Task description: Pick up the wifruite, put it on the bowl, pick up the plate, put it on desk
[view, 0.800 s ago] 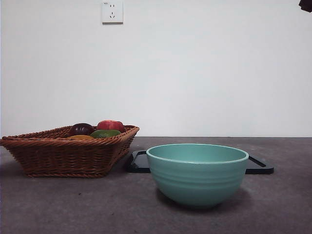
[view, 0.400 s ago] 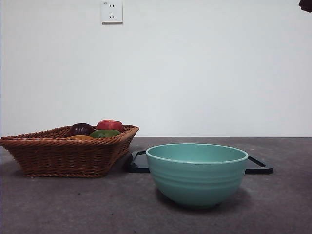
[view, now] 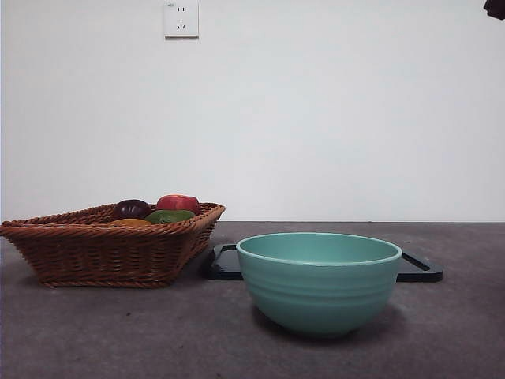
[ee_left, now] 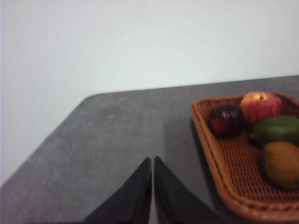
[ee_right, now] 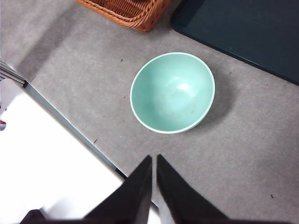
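The brownish-orange wifruite [ee_left: 280, 164] lies in a wicker basket [view: 95, 257] at the left of the desk [view: 118, 332], only its top [view: 130, 223] peeking over the rim in the front view. The mint-teal bowl [view: 319, 280] stands empty near the front; from above it shows as bowl [ee_right: 172, 92]. Behind it lies a flat dark plate [view: 417, 267], also seen as plate [ee_right: 243, 28]. My left gripper [ee_left: 153, 163] is shut, hovering over bare desk beside the basket. High above the bowl, my right gripper [ee_right: 153, 161] is shut with nothing in it.
The basket also holds a dark purple fruit [ee_left: 225, 119], a red apple [ee_left: 259, 106] and a green fruit [ee_left: 276, 129]. A wall socket [view: 181, 19] is on the white wall behind. The desk's near edge [ee_right: 70, 123] runs below the bowl in the right wrist view.
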Available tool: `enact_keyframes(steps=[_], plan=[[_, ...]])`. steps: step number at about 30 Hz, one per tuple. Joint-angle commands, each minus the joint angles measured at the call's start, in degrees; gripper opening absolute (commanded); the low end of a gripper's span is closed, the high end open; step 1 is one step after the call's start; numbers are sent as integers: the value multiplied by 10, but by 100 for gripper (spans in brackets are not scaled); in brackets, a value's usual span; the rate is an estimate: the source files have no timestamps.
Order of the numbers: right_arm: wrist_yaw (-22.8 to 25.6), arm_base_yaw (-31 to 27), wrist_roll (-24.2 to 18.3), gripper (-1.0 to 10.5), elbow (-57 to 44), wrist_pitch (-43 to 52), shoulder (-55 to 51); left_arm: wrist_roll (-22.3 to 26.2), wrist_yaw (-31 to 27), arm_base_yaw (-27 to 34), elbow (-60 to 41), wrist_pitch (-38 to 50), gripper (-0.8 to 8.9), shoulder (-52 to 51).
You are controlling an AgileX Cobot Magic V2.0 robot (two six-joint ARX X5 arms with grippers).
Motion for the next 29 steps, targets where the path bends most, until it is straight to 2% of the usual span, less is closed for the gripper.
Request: enact_keyframes(steps=[1, 11, 29], plan=[[0, 3, -7, 5, 8, 5, 4, -12, -2, 2, -9, -9, 7, -8], [0, 3, -7, 5, 8, 5, 4, -14, -2, 2, -16, -90, 7, -8], [0, 3, -7, 5, 8, 5, 4, -17, -2, 2, -16, -89, 7, -8]])
